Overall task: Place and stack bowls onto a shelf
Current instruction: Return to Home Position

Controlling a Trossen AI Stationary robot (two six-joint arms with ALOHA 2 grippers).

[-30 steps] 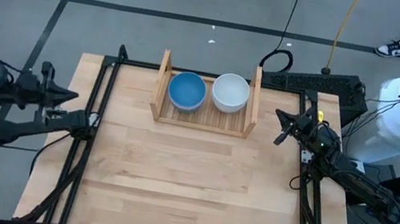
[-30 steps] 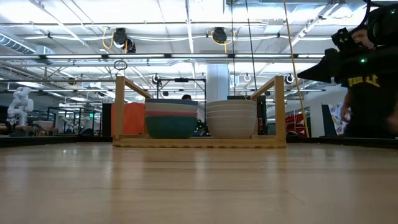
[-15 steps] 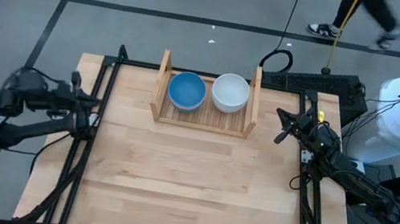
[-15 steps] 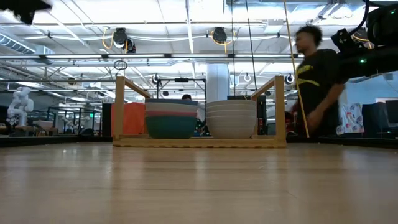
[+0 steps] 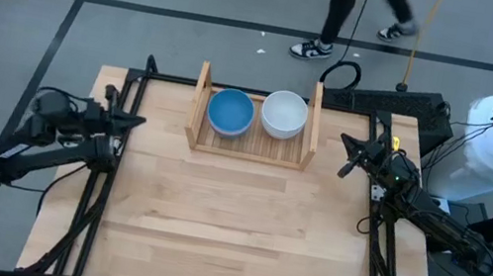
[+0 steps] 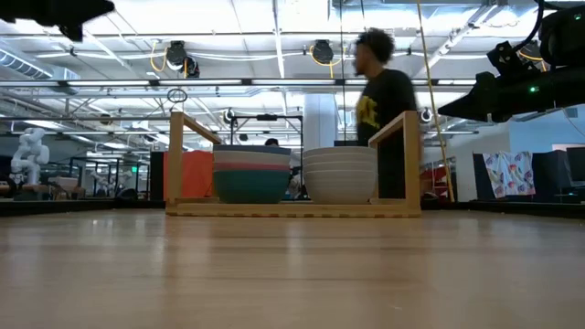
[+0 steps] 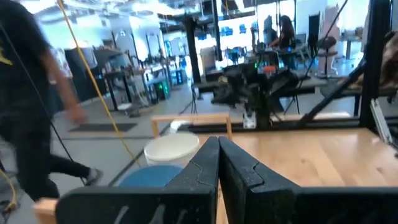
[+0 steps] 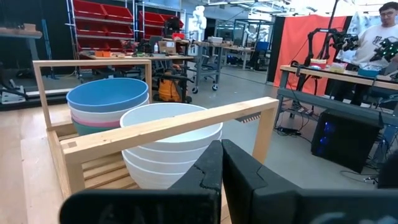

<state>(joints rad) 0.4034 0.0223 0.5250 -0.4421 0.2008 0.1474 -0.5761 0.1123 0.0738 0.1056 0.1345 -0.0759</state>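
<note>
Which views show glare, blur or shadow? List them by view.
Low view: bright ceiling lights glare above the shelf; the person behind it is motion-smeared. Left wrist view: the person is smeared too, beyond the shut left pincer. High view: even light, no hard shadows on the table.

Wooden shelf [image 6: 292, 208] on table [image 6: 292, 274], mixed-colour bowl stack [image 6: 251, 174] beside white bowl stack [image 6: 340, 175]; person [image 6: 385, 102] behind
</note>
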